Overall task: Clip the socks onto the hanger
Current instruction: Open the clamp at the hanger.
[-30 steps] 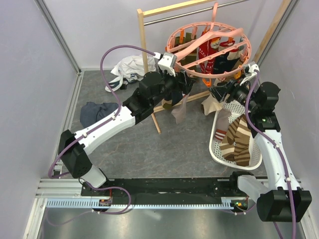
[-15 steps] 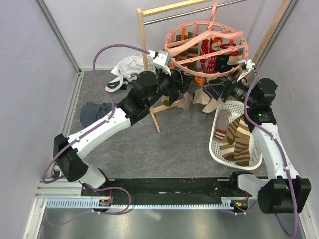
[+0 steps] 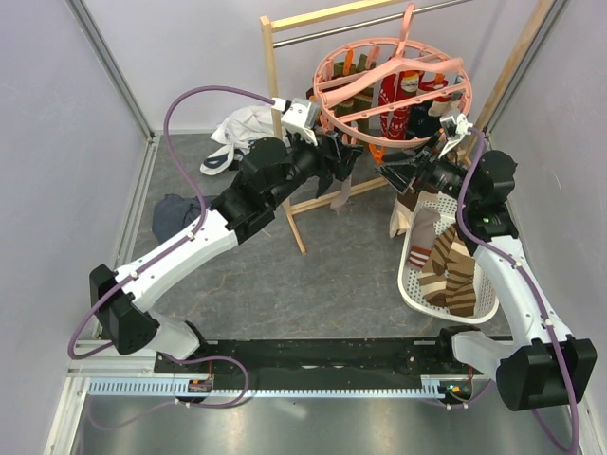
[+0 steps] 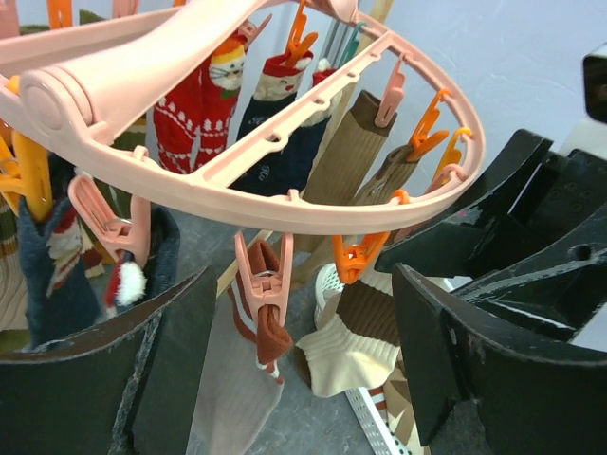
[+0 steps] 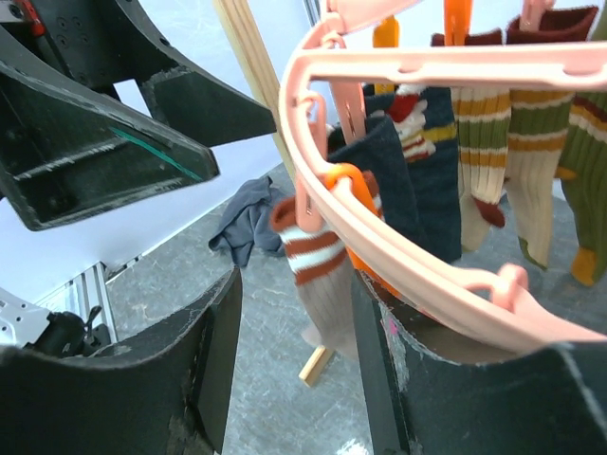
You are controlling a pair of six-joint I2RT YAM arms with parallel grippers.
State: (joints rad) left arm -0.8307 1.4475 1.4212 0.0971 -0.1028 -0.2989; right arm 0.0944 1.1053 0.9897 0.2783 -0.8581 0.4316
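the pink hanger (image 4: 209,190) hangs from the rail (image 3: 322,34). a striped sock (image 5: 318,275) dangles at its near rim under a pink clip (image 5: 346,185). the right gripper (image 5: 296,313) has its jaws apart either side of that sock, a gap showing on one side. the left gripper (image 4: 302,313) gapes around a pink clip (image 4: 266,284). the sock looks light, limp and stretchy, so it is best pinched at the cuff.
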